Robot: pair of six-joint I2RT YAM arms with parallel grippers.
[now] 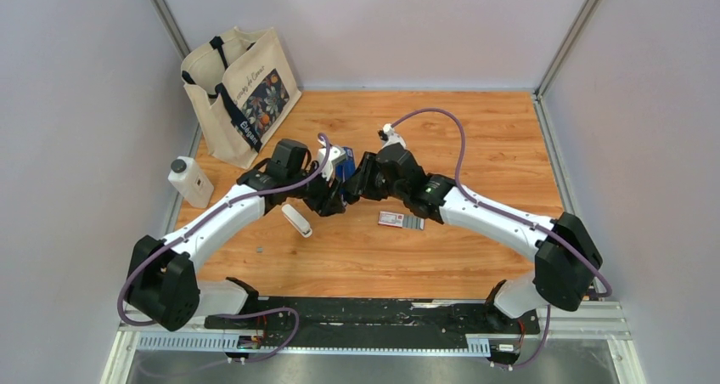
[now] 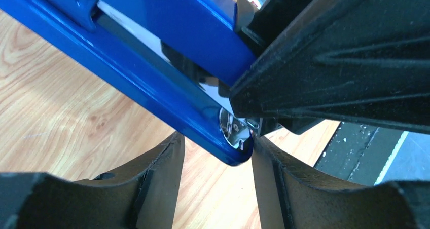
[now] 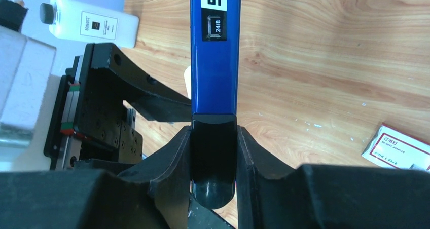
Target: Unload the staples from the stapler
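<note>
Now, right gripper [image 3: 213,138]: clenched on the black rear end of the stapler [image 3: 214,56], pinching it from both sides.
Then left gripper [image 2: 218,144]: parted, straddling the front tip of the blue body, with a sliver of wood showing between one finger and the blue; not squeezing it as far as shown.
Stapler against the grippers: bridged from one to the other, rear end in the right gripper, front tip between the fingers of the left gripper.
Stapler against the table [image 1: 492,146]: held up off the wood, roughly mid-table in the top view, resting on nothing.
Stapler's condition: two blue parts diverging in the left wrist view, with bright metal in the gap between them; possibly cracked open a little, but too close and too cropped to say for sure.
Done so far: lifted and steadied at the rear, front end presented to the second gripper, judging from the hold alone.
Left to do: opening the top fully, getting at the metal channel, drawing or tipping the staples out; likely the larger share of the job.
Staples: grey strips seen outside the stapler, beside the red-and-white box; whatever sits inside is hidden.
Just beyond: a small red-and-white box [image 1: 400,221] flat on the wood near the right arm, a white bar [image 1: 296,220] below the left arm.
Farther out: a white bottle [image 1: 190,181] at the left edge, a cloth bag [image 1: 240,91] standing in the far left corner.
</note>
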